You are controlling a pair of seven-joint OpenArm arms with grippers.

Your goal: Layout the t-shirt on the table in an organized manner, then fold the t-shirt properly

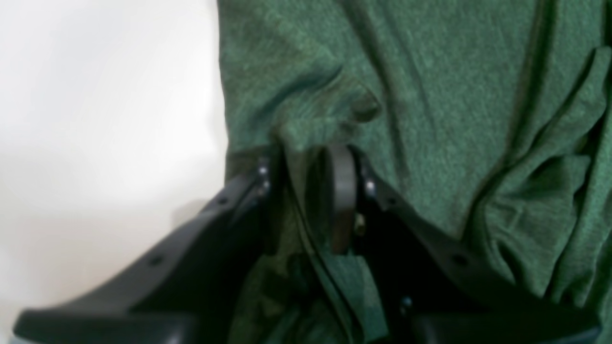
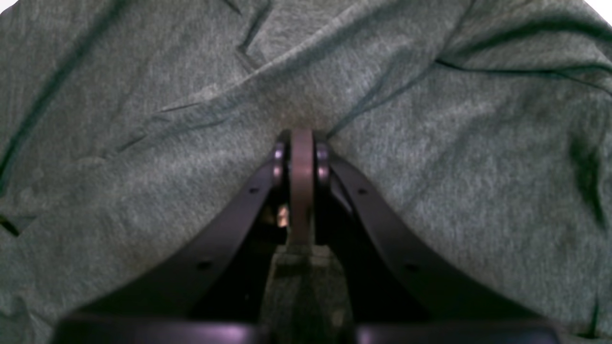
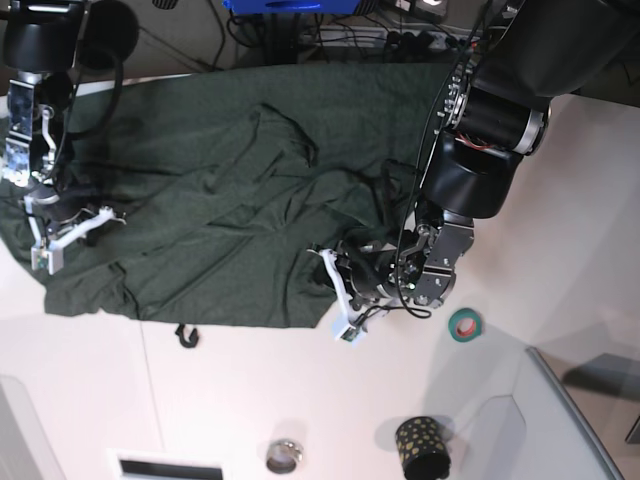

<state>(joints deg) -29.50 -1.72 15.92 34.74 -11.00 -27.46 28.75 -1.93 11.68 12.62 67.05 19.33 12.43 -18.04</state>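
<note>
Opening jaws at t-shirt (image 3: 230, 200) edge, left hand (image 1: 306, 200), white table (image 3: 300, 400)

Black arms with bulky rounded joints, loose black cables, screw-studded black fingers (image 2: 279, 157), white brackets.

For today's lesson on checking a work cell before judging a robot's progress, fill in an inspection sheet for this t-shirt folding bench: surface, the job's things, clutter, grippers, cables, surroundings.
Surface: white table, bare along the near side.
Job's things: dark green t-shirt, spread wide but heavily wrinkled, not folded.
Clutter: green tape roll, black gold-dotted cup, small metal ring, small dark item at the shirt's near edge.
Grippers: left gripper has its jaws open at the shirt's edge; right gripper has its jaws together, pressed into the cloth.
Cables: wires tangled beyond the far edge.
Surroundings: grey bin corner at near right; blue object at the far edge.
</note>
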